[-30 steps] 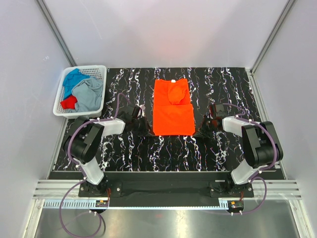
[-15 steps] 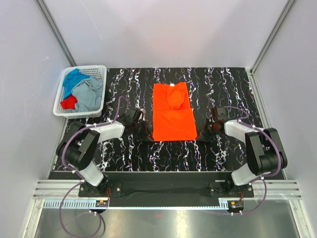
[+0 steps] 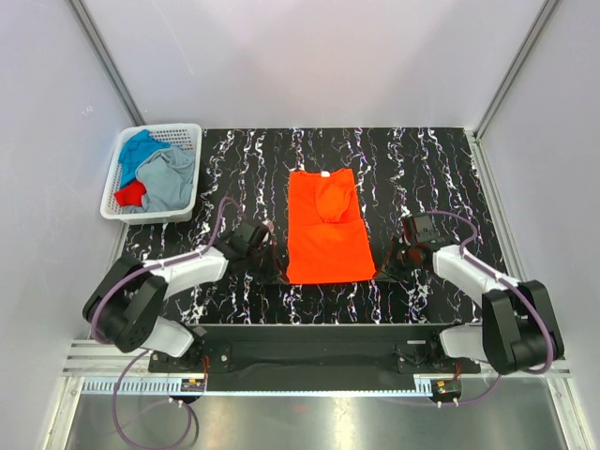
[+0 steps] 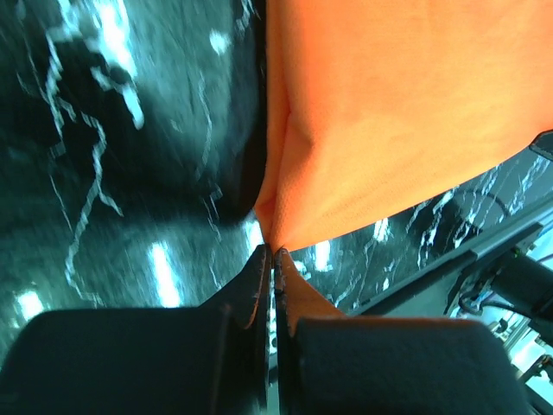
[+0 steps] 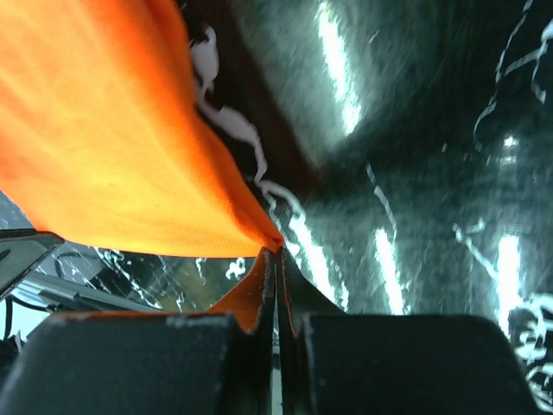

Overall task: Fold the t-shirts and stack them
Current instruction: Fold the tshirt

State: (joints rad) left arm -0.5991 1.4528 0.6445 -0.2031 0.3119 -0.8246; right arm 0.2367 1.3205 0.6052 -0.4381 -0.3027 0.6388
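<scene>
Left gripper (image 4: 272,257) and right gripper (image 5: 276,257) are each clenched on a near-hem corner of the orange t-shirt (image 3: 325,234), one at either side; both wrist views show a peak of orange cloth pinched between closed jaws and pulled up slightly from the table (image 3: 422,159), with a shadow beneath it. In the top view the left gripper (image 3: 279,277) and right gripper (image 3: 380,275) sit at the two near corners of the garment. The shirt lies as a narrow lengthwise panel in the middle of the table, collar and white neck label (image 3: 325,174) at the far end and a bunched sleeve resting on its upper half. Compared with one second earlier, the whole panel has slid toward the arm bases: its collar edge now lies farther from the back of the table, and both arms have drawn back and risen slightly. The drag appears to serve two ends, pulling the cloth taut and bringing it within reach. The crosswise fold, hem over toward collar, is judged still to come, and an equal pull from both sides would keep the panel square. A blue t-shirt (image 3: 141,148), a grey t-shirt (image 3: 171,176) and a red t-shirt (image 3: 131,194) wait in the white basket (image 3: 159,128) at the far left, so stacking has not begun.
</scene>
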